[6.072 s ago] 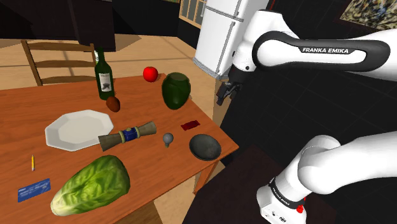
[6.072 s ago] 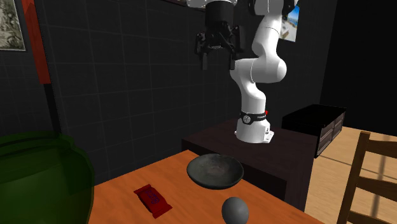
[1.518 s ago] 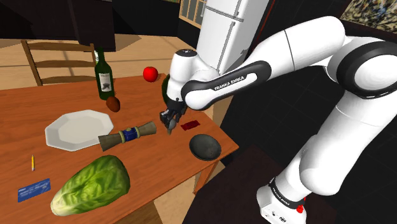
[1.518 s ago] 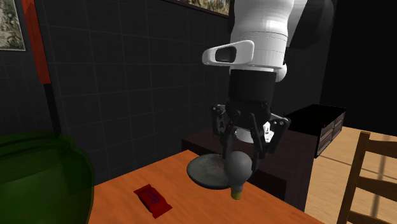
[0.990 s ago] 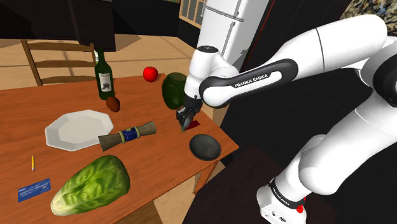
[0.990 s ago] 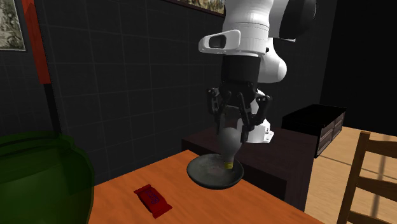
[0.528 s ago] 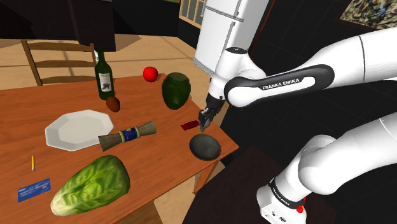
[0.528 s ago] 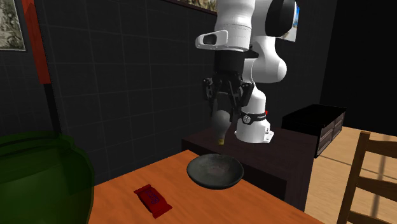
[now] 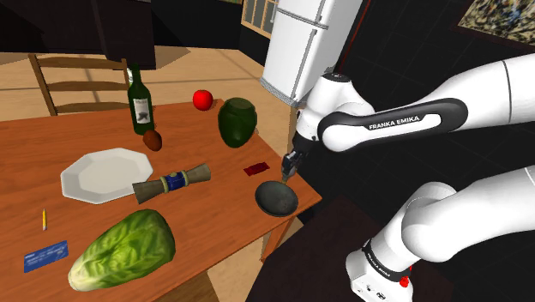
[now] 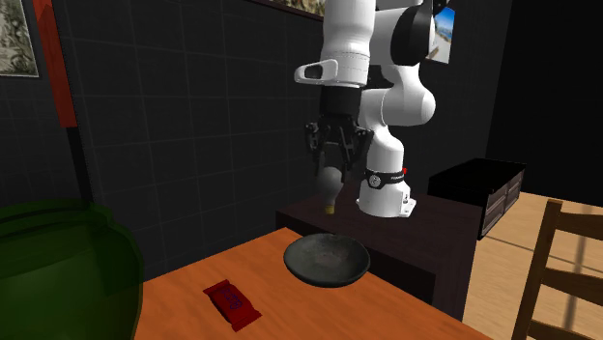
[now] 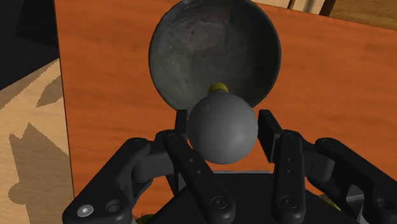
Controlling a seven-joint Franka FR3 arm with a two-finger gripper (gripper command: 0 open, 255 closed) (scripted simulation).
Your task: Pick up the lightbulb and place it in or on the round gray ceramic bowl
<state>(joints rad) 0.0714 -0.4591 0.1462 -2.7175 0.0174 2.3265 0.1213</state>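
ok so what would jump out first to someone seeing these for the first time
The eye goes first to the black hand, shut on a grey lightbulb held base down in the air over the dark round bowl near a corner of the table. Next come the big green lettuce at the near edge in the shoulder view and the dark green jar further back.

Single white Franka arm with dark joints: lower link rises from base at shoulder view's lower right, elbow folded back, forearm runs near level toward that view's left. Wrist bent downward. All-black two-finger gripper points straight down, hanging in air. In second exterior view last links descend vertically from top, hand below white wrist. Wrist view: fingers pressed against both sides of grey round lightbulb, clasped between them, its yellowish base end pointing away from hand.
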